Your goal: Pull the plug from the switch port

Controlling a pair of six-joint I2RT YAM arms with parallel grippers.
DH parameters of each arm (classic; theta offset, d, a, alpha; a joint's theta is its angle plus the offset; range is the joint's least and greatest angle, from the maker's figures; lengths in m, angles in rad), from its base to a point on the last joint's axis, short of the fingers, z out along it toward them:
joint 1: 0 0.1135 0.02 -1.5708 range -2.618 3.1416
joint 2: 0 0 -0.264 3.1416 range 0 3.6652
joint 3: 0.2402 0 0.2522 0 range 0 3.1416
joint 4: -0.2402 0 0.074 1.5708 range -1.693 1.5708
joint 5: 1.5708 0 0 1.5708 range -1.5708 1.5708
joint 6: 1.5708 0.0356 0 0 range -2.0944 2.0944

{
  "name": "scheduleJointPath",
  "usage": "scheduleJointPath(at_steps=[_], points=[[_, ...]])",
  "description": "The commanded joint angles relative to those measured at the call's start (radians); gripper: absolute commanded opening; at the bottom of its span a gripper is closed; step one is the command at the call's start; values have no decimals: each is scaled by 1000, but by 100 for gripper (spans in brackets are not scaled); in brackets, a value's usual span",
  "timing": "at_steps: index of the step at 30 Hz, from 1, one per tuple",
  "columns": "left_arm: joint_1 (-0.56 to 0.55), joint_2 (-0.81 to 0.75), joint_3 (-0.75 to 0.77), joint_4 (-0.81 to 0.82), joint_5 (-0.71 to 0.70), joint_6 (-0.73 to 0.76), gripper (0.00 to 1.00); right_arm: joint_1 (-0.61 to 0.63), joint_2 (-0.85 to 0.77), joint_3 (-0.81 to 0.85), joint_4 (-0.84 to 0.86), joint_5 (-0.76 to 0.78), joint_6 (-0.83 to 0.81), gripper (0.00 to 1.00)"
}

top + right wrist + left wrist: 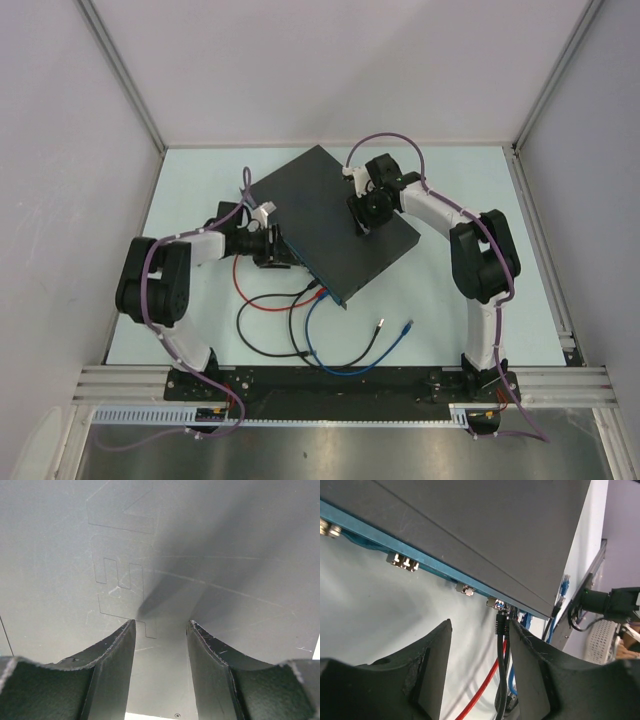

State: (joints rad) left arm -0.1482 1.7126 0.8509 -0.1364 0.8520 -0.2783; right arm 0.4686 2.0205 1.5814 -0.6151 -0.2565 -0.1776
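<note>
Barely underway, with black plug (500, 624) seated in teal edge of switch (330, 215) at frame centre, left gripper (480, 630) parted, still short of it, right gripper (161, 625) spread empty atop the switch, pull outstanding.

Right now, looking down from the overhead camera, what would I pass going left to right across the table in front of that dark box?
Left arm's dark elbow → red cable → loose black plug → loose blue plug → right arm's dark elbow.
</note>
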Motion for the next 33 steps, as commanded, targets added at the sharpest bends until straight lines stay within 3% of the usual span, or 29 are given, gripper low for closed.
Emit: scheduleJointPath(at_steps=[1, 27, 29, 33], points=[[-25, 41, 8, 43, 88, -10, 54, 11, 12, -26, -26, -41, 29, 51], [-96, 168, 108, -18, -8, 22, 50, 28, -29, -87, -8, -10, -2, 52], [-111, 157, 120, -51, -63, 30, 48, 28, -28, -87, -8, -10, 0, 52], [-149, 140, 152, -169, -316, 27, 47, 31, -22, -86, -3, -6, 7, 52]])
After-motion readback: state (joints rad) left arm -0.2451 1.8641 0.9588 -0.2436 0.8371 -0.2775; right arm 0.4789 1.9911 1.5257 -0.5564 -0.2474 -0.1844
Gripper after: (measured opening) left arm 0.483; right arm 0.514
